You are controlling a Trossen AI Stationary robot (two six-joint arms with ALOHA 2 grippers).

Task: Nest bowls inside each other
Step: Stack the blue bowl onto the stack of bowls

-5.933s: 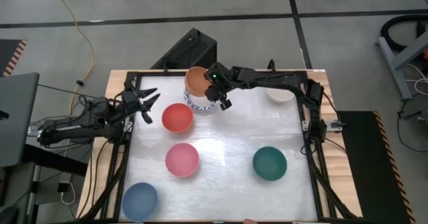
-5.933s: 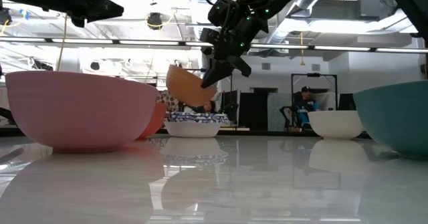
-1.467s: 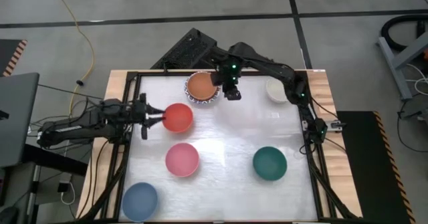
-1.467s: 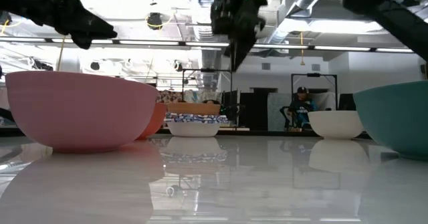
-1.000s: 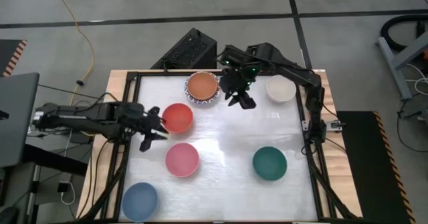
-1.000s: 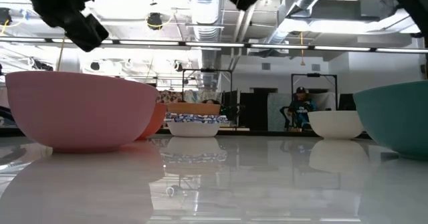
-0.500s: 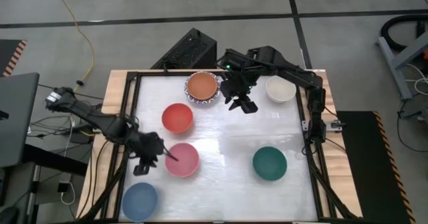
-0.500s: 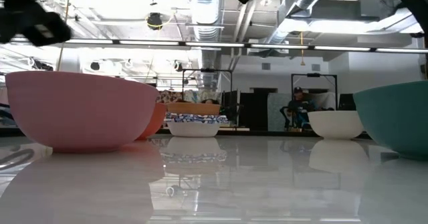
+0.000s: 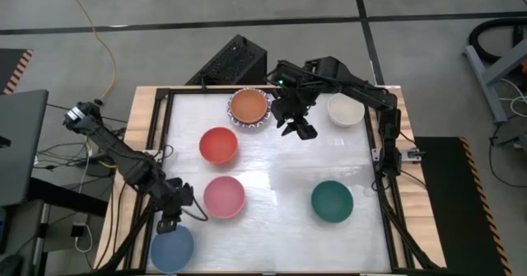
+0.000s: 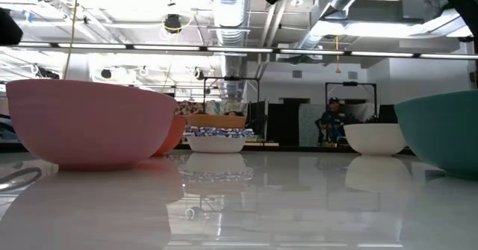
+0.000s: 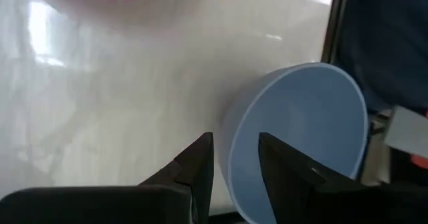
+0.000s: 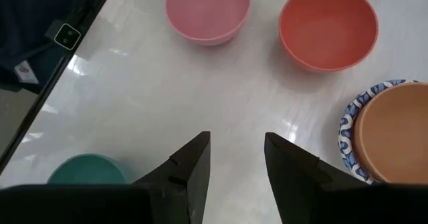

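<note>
- Blue bowl (image 9: 172,247) sits at the near left corner of the white table (image 9: 272,156); my left end effector (image 9: 170,221) hangs right above its rim, on the side toward the pink bowl (image 9: 224,196).
- Left wrist view: my two fingers (image 11: 197,167) are parted with a narrow gap and the blue bowl's rim (image 11: 234,127) lines up with that gap; nothing clamped, as far as I can tell. The rim could be touching a finger; the angle is too poor to say.
- Pink bowl just beside the left end effector, apart from it.
- Red bowl (image 9: 218,145) stands alone behind the pink one, left of table centre.
- Orange bowl (image 9: 249,105) is nested in the blue-patterned white bowl (image 9: 262,119) at the far edge; only the patterned rim shows around it.
- My right end effector (image 9: 300,128) hovers above the table just right of that stack, fingers parted, empty.
- Right wrist view: pink, red, the orange-in-patterned stack and the dark green bowl (image 12: 87,168) all show past my open fingers (image 12: 194,160).
- Dark green bowl is alone on the near right part of the table.
- Cream bowl (image 9: 345,109) rests near the far right corner, beside the right arm.
- Low view: bowls all upright on the table.
</note>
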